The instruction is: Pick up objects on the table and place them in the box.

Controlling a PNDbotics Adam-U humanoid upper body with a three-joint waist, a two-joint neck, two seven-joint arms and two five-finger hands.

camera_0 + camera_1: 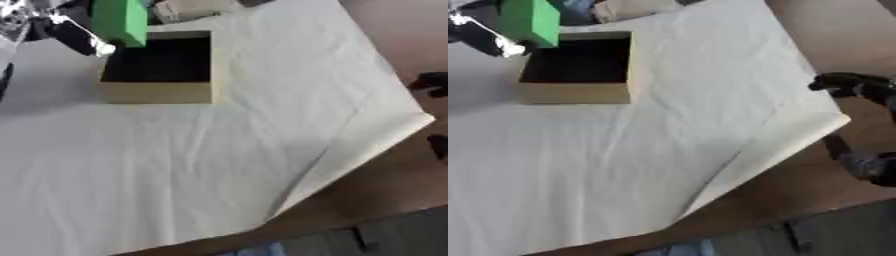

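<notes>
- My left hand (74, 35) was at the upper left of the view, up against the far left corner of the box (157, 92).
- That hand carried a green block (121, 21). The block stood upright and hung over the box's far left corner, partly above the rim and partly above the dark interior.
- The left fingers were grasping the green block; only a blurred black-and-silver part of the hand showed beside and below it, so I could not make out the exact contact.
- The box was a tan, open-topped cardboard box with a dark inside. It sat on the white cloth (192, 170) at the upper left of the counter (815, 30). I could not tell whether anything lay inside it.
- The cloth covered most of the counter; its right edge ran diagonally, with a folded corner at the right, and bare brown counter showed beyond it.
- My right hand (859, 86) showed at the right edge of the right eye view, over the bare counter just past the cloth's corner and well apart from the box. It was dark and blurred; its fingers looked curled and grasped nothing.
- A pale object (188, 9) lay at the far edge behind the box; I could not identify it.
</notes>
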